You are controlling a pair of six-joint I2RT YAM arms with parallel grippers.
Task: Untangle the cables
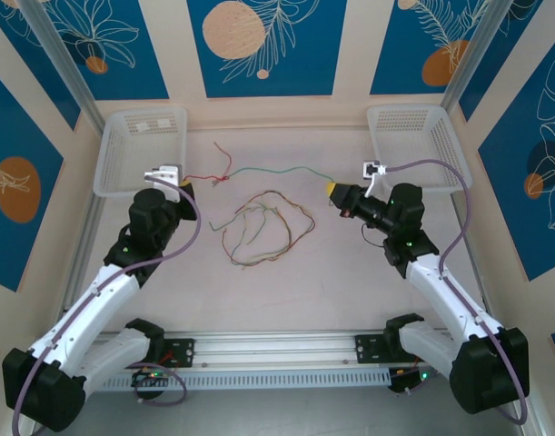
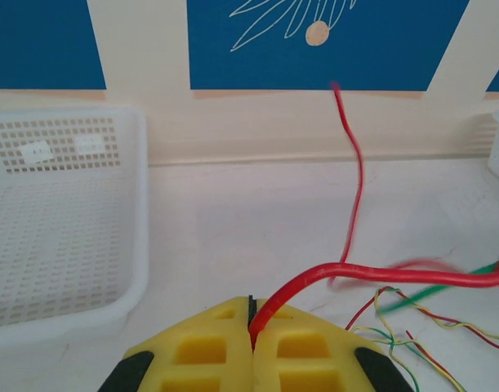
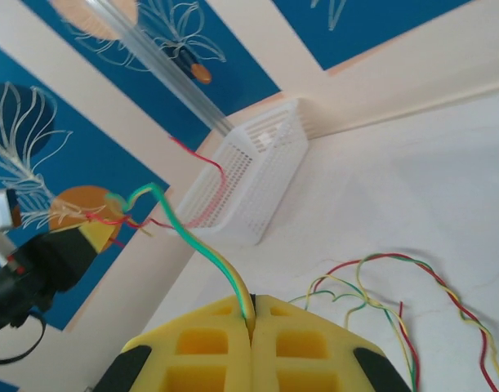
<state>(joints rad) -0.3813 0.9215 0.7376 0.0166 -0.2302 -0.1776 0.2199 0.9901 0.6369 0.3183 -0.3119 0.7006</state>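
Left gripper [image 2: 251, 317] was fully closed, pinching the red cable [image 2: 355, 273]. Right gripper [image 3: 251, 309] was likewise closed on the green cable [image 3: 177, 222]. These two ran in a line between the grippers, meeting nearer the left one. The other cables [image 1: 263, 227] lay looped on the table [image 1: 368, 272] between the arms.

We count two arms: the left arm [image 1: 123, 272] and the right arm [image 1: 441, 282]. We count two grippers, the left gripper [image 1: 182, 186] and the right gripper [image 1: 334, 191], each with two yellow fingers [image 2: 200, 351]. We count two white perforated baskets: the left basket [image 1: 109, 173] and the right basket [image 1: 445, 154]. We count two purple cables [image 1: 193, 218], one per arm. Among the thin wires we count one red wire [image 1: 204, 176], one green wire [image 1: 277, 170] and one tangle [image 1: 263, 227]. We cannot count its strands; we distinguish three colours in it.
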